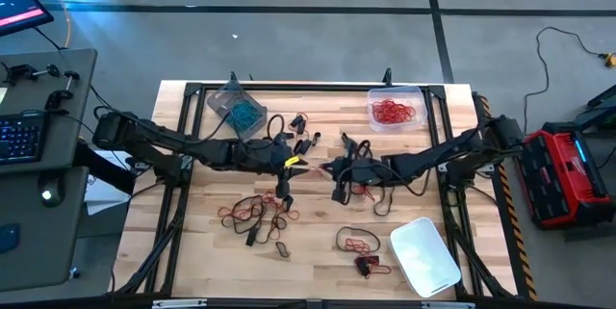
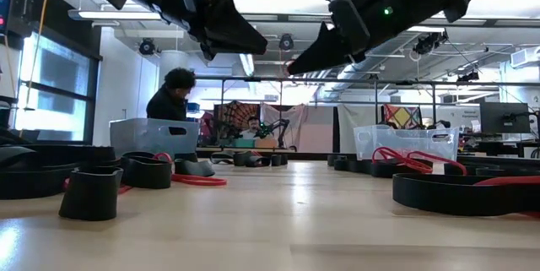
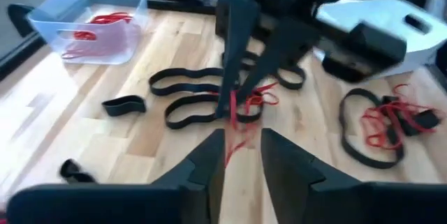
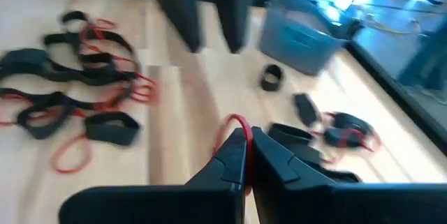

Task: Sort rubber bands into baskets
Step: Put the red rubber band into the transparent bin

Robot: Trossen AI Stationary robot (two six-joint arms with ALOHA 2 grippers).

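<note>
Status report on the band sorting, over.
Right gripper shut on a red band, mid-table. Left gripper open, facing it. Red basket far right, bands still loose on the table. Nothing blocking.

In the high view, one basket (image 1: pixel 237 107) sits at the table's (image 1: pixel 192 251) upper left, another basket (image 1: pixel 396 108) at its upper right, a third (image 1: pixel 424 255) at lower right. Loose rubber bands (image 1: pixel 258 213) lie centre-left and right of centre (image 1: pixel 358 243).

One camera looks straight down on the pale wooden slatted table (image 1: pixel 318 222). Another sits level at its surface, facing the room. Both wrist cameras look closely over that tabletop.
</note>
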